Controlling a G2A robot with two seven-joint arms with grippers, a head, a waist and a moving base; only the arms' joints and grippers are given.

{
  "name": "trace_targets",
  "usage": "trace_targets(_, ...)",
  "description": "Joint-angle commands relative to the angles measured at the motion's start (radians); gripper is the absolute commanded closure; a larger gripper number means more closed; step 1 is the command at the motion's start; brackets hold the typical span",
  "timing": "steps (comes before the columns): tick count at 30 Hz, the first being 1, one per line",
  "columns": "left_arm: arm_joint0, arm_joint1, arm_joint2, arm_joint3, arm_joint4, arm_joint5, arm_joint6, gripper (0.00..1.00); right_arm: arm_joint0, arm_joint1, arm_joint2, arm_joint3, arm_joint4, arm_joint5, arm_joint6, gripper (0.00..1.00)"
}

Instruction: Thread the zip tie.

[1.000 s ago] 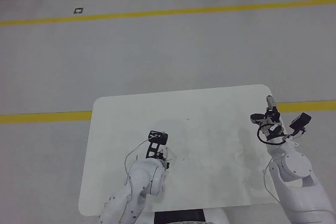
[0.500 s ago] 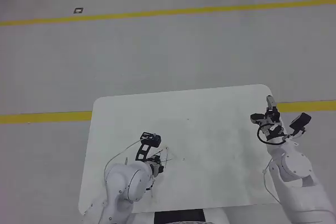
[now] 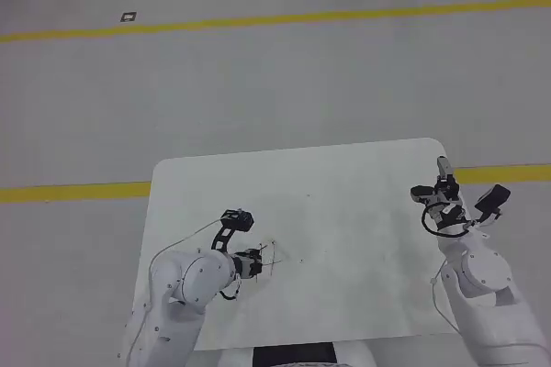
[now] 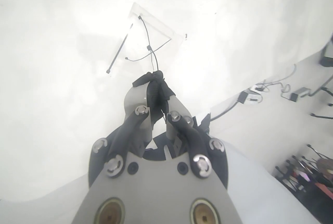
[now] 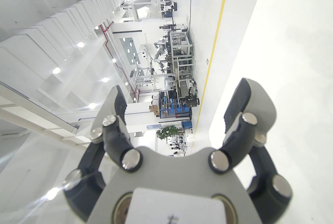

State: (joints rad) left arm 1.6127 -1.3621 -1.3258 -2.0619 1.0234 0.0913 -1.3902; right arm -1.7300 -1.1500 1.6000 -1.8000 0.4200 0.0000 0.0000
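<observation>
Currently at the grasp stage: left end effector point(image 4: 155, 78) is pinched closed on one zip tie point(image 4: 155, 63), near 7 o'clock on the surface point(image 3: 349, 183), beside a loose tie point(image 4: 118, 50) and a clear bag point(image 4: 158, 27). Right end effector point(image 5: 179, 98) is wide open and empty, at 3 o'clock. Next, probably: right takes the free end, aligning tail with head.

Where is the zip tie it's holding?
The zip tie is pinched in the left gripper, over the table near its left front, beside a loose tie.
</observation>
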Motion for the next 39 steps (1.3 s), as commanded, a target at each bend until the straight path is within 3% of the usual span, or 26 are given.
trace_targets(1, 0.002, 0.013, -0.046, 0.011, -0.086, -0.058, 0.000, 1.00, 0.000, 0.000, 0.000, 0.000, 0.000, 0.000, 0.000, 0.00)
trace_targets(6, -0.001, 0.061, -0.140, 0.067, -0.312, -0.208, 0.000, 1.00, 0.000, 0.000, 0.000, 0.000, 0.000, 0.000, 0.000, 0.00)
trace_targets(11, -0.025, 0.127, -0.151, 0.141, -0.483, -0.311, 0.000, 1.00, 0.000, 0.000, 0.000, 0.000, 0.000, 0.000, 0.000, 0.00)
trace_targets(16, -0.074, 0.213, -0.093, 0.220, -0.636, -0.396, 0.000, 1.00, 0.000, 0.000, 0.000, 0.000, 0.000, 0.000, 0.000, 0.00)
trace_targets(19, -0.104, 0.270, -0.050, 0.249, -0.714, -0.426, 0.000, 1.00, 0.000, 0.000, 0.000, 0.000, 0.000, 0.000, 0.000, 0.00)
trace_targets(23, -0.147, 0.345, 0.005, 0.273, -0.815, -0.431, 0.000, 1.00, 0.000, 0.000, 0.000, 0.000, 0.000, 0.000, 0.000, 0.00)
trace_targets(30, -0.233, 0.455, 0.132, 0.296, -0.951, -0.431, 0.000, 1.00, 0.000, 0.000, 0.000, 0.000, 0.000, 0.000, 0.000, 0.00)
trace_targets(31, -0.242, 0.464, 0.141, 0.302, -0.956, -0.431, 0.000, 1.00, 0.000, 0.000, 0.000, 0.000, 0.000, 0.000, 0.000, 0.00)
trace_targets(39, -0.242, 0.464, 0.141, 0.302, -0.956, -0.431, 0.000, 1.00, 0.000, 0.000, 0.000, 0.000, 0.000, 0.000, 0.000, 0.00)
